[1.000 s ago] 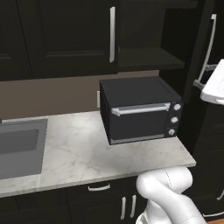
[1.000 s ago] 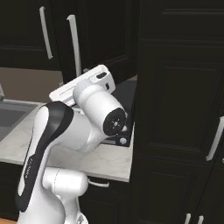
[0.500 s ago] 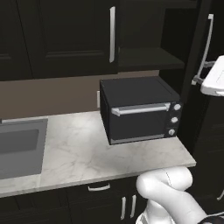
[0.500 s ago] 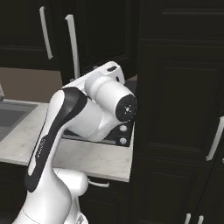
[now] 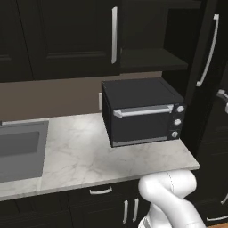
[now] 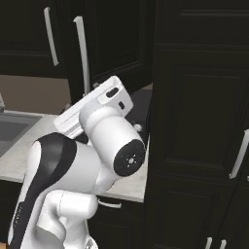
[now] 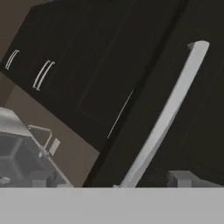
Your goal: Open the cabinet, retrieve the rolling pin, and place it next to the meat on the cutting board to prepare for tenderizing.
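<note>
The cabinet (image 5: 67,40) is the near-black wall unit above the counter. Its left door is shut, with a silver bar handle (image 5: 114,34). Its right door (image 5: 205,53) stands swung out, baring a dark shelf (image 5: 151,58) on which I can make out nothing. In the hand view that door's long silver handle (image 7: 168,116) runs slantwise, close in front of my gripper (image 7: 113,178), which is open and empty, its tips to either side of the handle's lower end. My white hand (image 6: 95,111) hangs by the door's edge. The rolling pin, the meat and the cutting board are out of view.
A black toaster oven (image 5: 142,116) stands on the marble counter (image 5: 75,156) under the cabinet, with a sink (image 5: 20,149) at the left. A tall dark cabinet (image 6: 199,121) closes off the right side. Low cabinets with short handles (image 5: 100,191) run below the counter.
The hand has slid right, almost off the edge of the left base view. In the right base view the arm has rolled and its elbow has come nearer the camera. The jaws stay open.
</note>
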